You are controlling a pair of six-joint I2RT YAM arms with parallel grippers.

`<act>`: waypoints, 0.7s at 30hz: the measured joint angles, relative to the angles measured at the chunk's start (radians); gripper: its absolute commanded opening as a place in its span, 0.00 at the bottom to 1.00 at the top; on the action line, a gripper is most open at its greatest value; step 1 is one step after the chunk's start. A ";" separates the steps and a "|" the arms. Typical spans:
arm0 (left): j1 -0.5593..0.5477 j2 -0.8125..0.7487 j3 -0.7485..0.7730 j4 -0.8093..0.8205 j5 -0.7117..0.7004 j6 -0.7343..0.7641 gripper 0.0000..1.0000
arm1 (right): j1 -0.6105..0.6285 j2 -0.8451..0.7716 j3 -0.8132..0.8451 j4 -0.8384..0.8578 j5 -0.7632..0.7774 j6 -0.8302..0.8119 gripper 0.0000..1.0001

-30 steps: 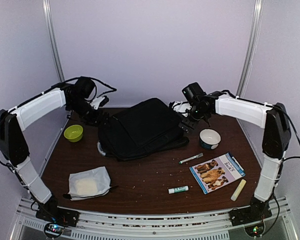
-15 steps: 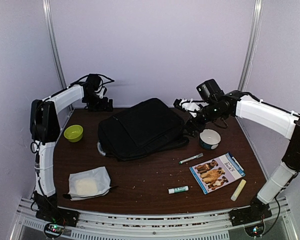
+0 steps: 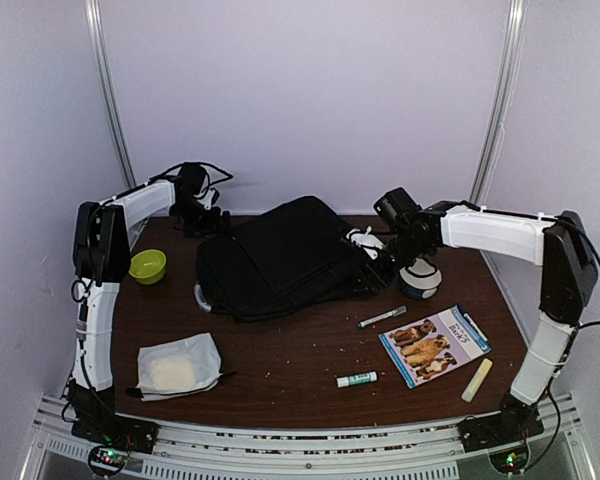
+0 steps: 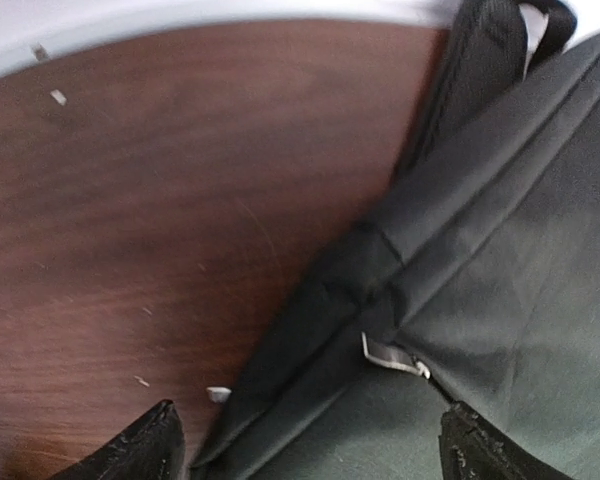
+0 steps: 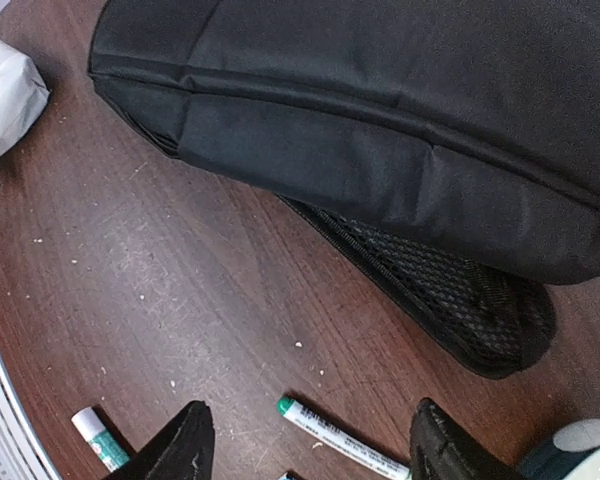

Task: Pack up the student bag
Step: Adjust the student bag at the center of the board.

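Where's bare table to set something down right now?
Biggest free patch: front centre, between the white pouch and the glue stick, near side of the student bag. Smaller one between green bowl and pouch. Right side crowded: marker, book, white bowl.

Green bowl (image 3: 147,266) left; white pouch (image 3: 178,366) front-left; pen (image 3: 382,317), glue stick (image 3: 357,379), dog book (image 3: 434,345) right.

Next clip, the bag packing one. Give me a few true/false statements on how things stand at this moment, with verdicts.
1. The left gripper and the right gripper are both open and empty. True.
2. The green bowl sits on top of the student bag. False: it stands on the table, left of the bag in the top view.
3. The dog booklet lies on the table, outside the bag. True.
4. The right gripper holds the glue stick. False: it lies on the table near the front edge.
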 measured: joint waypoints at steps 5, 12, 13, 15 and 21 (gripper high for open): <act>-0.003 0.000 -0.055 0.001 0.044 0.000 0.88 | 0.000 0.153 0.079 -0.003 -0.029 0.055 0.64; -0.013 -0.025 -0.120 0.010 0.095 0.000 0.84 | 0.000 0.297 0.233 -0.045 -0.006 0.101 0.64; -0.020 -0.044 -0.156 0.017 0.098 0.000 0.83 | 0.000 0.304 0.245 -0.056 0.000 0.105 0.64; -0.041 -0.085 -0.227 0.026 0.105 0.000 0.82 | 0.000 0.318 0.265 -0.072 0.010 0.108 0.64; -0.144 -0.227 -0.438 0.041 0.127 -0.022 0.80 | 0.000 0.371 0.344 -0.122 0.033 0.107 0.66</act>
